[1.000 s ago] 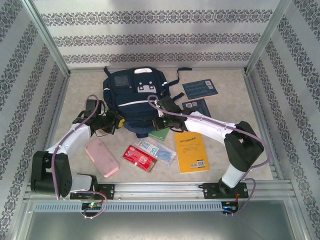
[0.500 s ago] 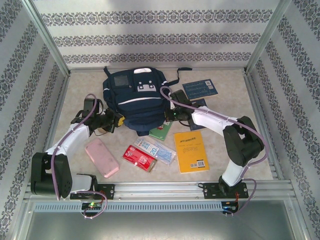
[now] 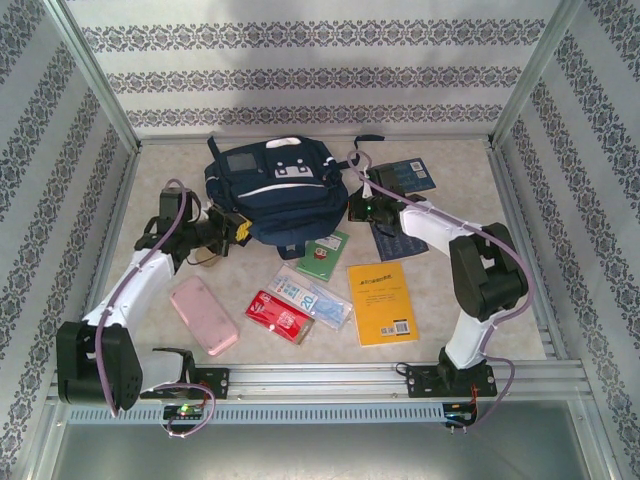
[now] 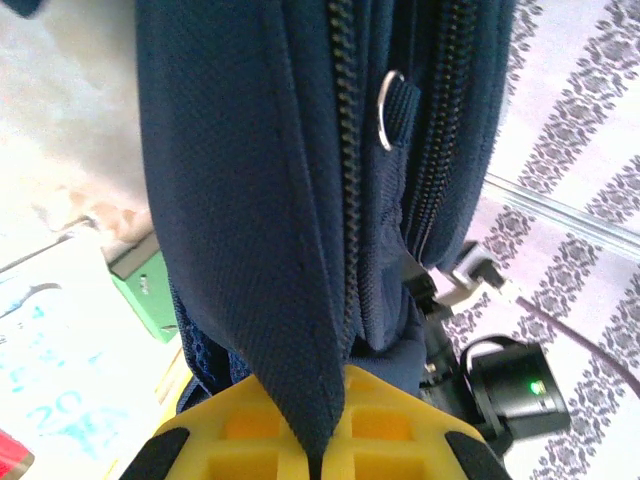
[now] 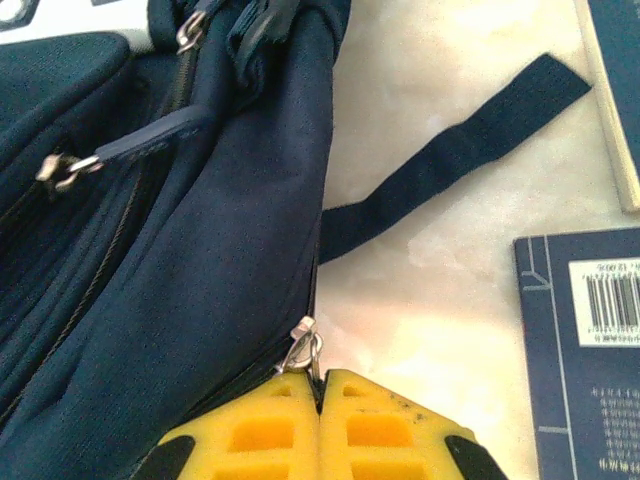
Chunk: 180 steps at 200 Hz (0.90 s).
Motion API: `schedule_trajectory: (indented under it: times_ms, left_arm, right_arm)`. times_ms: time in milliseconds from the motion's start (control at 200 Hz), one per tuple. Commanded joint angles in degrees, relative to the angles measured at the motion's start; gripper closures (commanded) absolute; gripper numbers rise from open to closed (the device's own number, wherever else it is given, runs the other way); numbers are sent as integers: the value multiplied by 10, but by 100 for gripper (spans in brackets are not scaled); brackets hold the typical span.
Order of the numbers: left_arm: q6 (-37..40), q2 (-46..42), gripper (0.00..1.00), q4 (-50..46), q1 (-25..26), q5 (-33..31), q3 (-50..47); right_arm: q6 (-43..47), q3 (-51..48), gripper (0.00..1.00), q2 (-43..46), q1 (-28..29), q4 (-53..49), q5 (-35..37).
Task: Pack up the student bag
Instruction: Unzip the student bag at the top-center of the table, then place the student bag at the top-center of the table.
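Centrally, toward the back of the table [image 3: 460, 300], the student bag [image 3: 275, 195] is laid: soft, limp fabric, judged light, best taken at seams. Its side fold is pinched by the left gripper [image 4: 325, 445], its zipper pull [image 5: 303, 345] by the right gripper [image 5: 320, 415].

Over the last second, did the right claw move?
Yes. The right claw, shut at the student bag's side, went farther from the yellow book, toward the back wall.

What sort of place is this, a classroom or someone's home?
Probably neither: it looks like a robot test booth. Patterned wall panels in a metal frame box in a table, where a bolted-down left arm and right arm hold a student bag near a yellow book.
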<state>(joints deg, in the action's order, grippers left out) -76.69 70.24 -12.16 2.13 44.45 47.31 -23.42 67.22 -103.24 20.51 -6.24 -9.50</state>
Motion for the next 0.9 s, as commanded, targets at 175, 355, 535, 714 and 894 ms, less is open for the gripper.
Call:
schedule_trajectory:
  times_ms: [175, 355, 535, 714, 894]
  left_arm:
    - [74, 14, 100, 20, 25, 48, 57]
    - [82, 59, 100, 38, 62, 33, 70]
    - [81, 121, 100, 60, 99, 3, 103]
    - [83, 194, 100, 79, 144, -19, 143]
    - [117, 216, 86, 37, 154, -40, 144]
  right_arm:
    - [-28, 87, 99, -56, -73, -6, 35]
    - [-12, 134, 64, -60, -57, -61, 52]
    - [49, 137, 54, -8, -9, -158, 202]
    - [34, 74, 53, 88, 22, -187, 272]
    - [-24, -15, 52, 186, 16, -216, 125]
